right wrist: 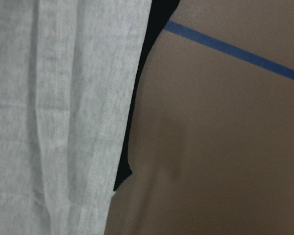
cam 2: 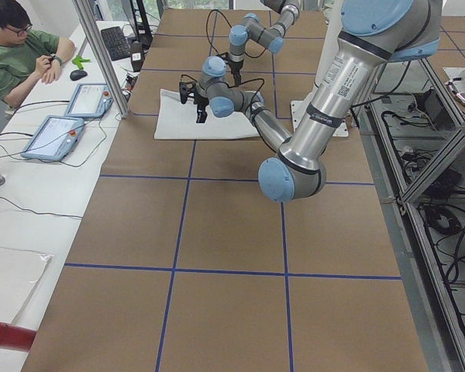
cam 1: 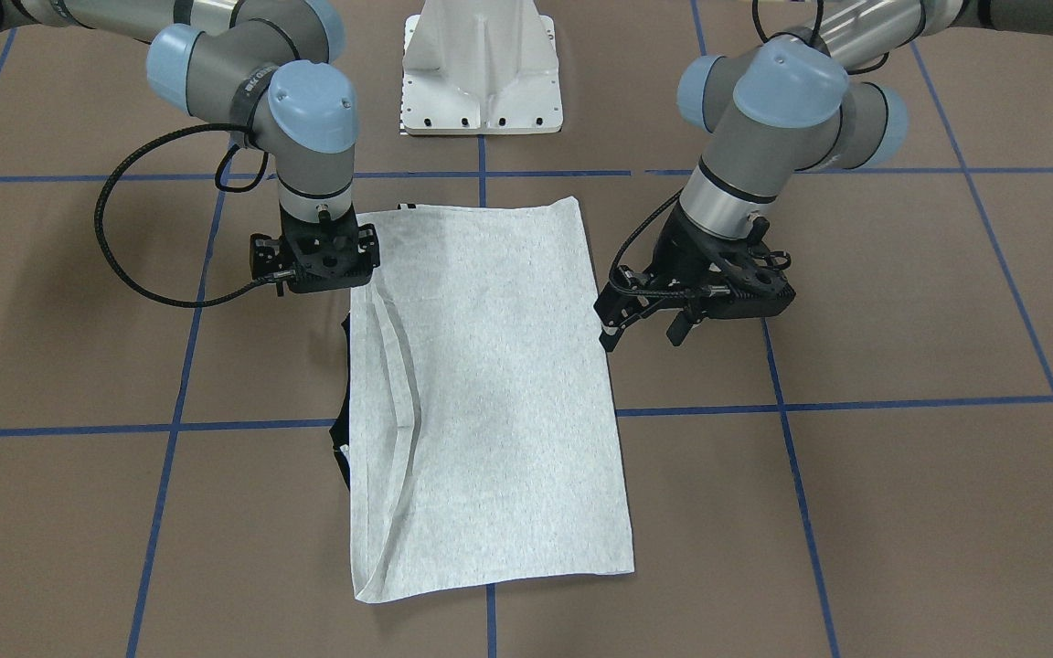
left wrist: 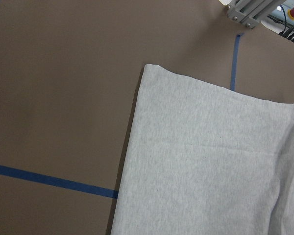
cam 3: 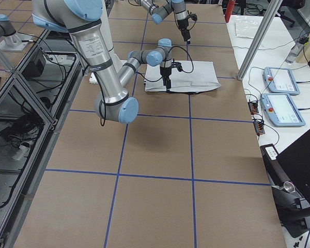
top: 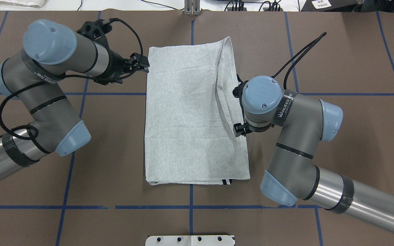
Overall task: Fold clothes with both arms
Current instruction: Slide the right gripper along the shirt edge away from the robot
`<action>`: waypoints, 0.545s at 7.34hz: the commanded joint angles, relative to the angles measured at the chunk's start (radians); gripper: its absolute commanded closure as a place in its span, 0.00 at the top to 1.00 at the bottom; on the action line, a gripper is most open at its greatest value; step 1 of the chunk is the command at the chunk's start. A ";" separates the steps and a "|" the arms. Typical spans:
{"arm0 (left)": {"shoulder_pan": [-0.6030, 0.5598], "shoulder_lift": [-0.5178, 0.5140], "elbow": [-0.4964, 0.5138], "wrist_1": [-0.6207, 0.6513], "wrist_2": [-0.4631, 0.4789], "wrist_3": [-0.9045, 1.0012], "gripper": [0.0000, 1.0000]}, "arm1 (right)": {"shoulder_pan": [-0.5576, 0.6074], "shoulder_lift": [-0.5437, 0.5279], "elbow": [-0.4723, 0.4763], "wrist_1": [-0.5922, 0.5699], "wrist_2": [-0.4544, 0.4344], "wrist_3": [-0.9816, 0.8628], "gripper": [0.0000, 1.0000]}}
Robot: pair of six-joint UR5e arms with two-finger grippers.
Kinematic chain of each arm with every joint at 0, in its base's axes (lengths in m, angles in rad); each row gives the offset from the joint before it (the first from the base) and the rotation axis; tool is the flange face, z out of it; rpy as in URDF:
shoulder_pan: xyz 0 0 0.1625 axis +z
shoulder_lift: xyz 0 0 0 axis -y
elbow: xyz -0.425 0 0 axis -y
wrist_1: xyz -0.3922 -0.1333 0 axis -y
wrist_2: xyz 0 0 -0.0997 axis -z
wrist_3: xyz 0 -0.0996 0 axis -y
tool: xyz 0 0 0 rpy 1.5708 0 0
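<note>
The grey T-shirt (cam 1: 490, 384) lies flat on the brown table, folded into a long rectangle with its plain side up. It also shows in the overhead view (top: 190, 112). Black trim pokes out at one long edge (cam 1: 341, 439), and black stripes show at the near end (top: 226, 181). My left gripper (cam 1: 643, 331) hovers beside the shirt's other long edge with its fingers apart and empty. Its wrist view shows a shirt corner (left wrist: 206, 161). My right gripper (cam 1: 316, 265) points straight down over the edge with the trim. Its fingers are hidden, and its wrist view shows the hem (right wrist: 54, 117), the trim and the taped table beyond.
The white pedestal base (cam 1: 483, 73) stands at the robot's side of the table. Blue tape lines (top: 190, 207) cross the brown surface. An operator (cam 2: 15, 46) sits at a side desk with tablets (cam 2: 54, 136). A metal post (cam 2: 101, 54) stands at the table's far edge.
</note>
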 commanded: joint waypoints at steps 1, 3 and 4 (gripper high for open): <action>0.000 0.001 0.006 -0.002 0.000 0.006 1.00 | 0.017 0.147 -0.179 0.044 -0.009 0.000 1.00; 0.000 0.006 0.006 -0.008 0.000 0.007 1.00 | 0.018 0.182 -0.303 0.152 -0.012 0.002 1.00; 0.000 0.009 0.009 -0.017 0.000 0.007 1.00 | 0.018 0.182 -0.335 0.183 -0.012 0.000 1.00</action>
